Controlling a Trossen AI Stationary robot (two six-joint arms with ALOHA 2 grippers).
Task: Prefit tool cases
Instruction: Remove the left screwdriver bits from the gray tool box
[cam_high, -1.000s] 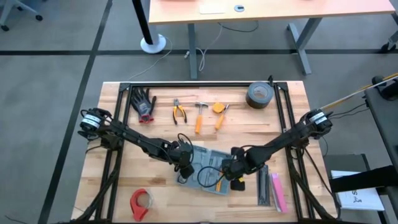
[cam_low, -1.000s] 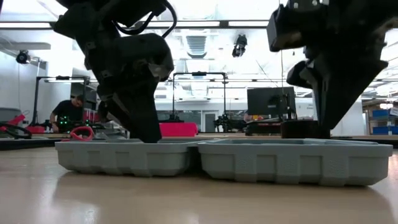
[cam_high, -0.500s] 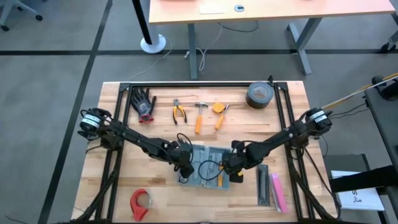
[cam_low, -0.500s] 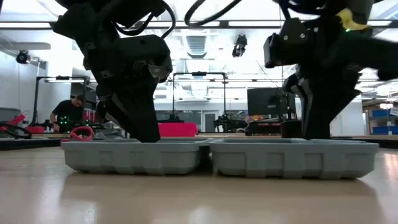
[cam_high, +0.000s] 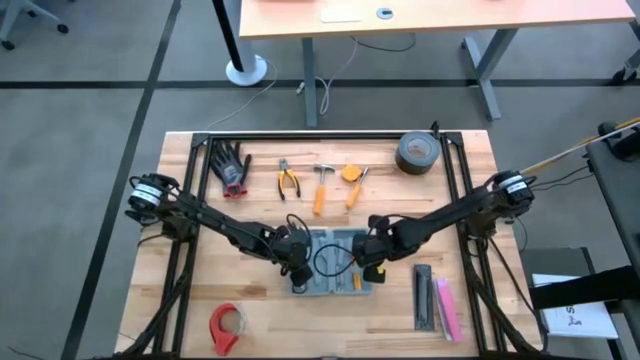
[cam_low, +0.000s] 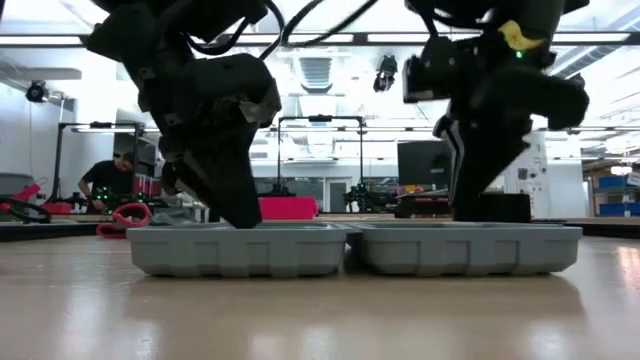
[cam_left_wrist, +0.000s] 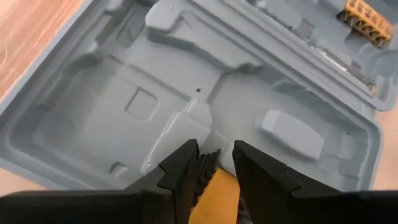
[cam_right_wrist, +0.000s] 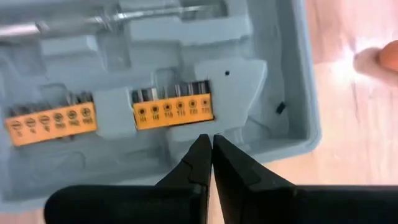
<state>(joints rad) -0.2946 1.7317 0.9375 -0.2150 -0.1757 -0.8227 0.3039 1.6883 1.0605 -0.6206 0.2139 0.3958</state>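
Worktop (cam_high: 200, 300): pale wood, black frame rails along the far and side edges.

Case (cam_high: 335, 265): blue-grey, lying open and flat near the middle of the worktop, grey moulded tray up. Two orange bit holders (cam_right_wrist: 173, 111) sit in tray slots; their small printed size marks are too blurred to read.

Left gripper (cam_left_wrist: 211, 163): over the case's left half, jaws set narrowly apart on a small orange, ribbed-edged piece (cam_left_wrist: 214, 193); fingertips down at the tray floor.

Right gripper (cam_right_wrist: 211, 149): over the case's right half, by the rim near the bit holders, jaws pressed together, holding nothing.

Tape roll (cam_high: 416, 152): dark grey, far right corner. No label legible.

Red tape dispenser (cam_high: 224, 324): front left corner.

Gloves (cam_high: 231, 165): black and red, far left corner.

Black and pink bars (cam_high: 437, 305): right edge, beside the case.

Pliers (cam_high: 289, 179), hammer (cam_high: 321, 187), orange tool (cam_high: 353, 183): in a row along the far edge.
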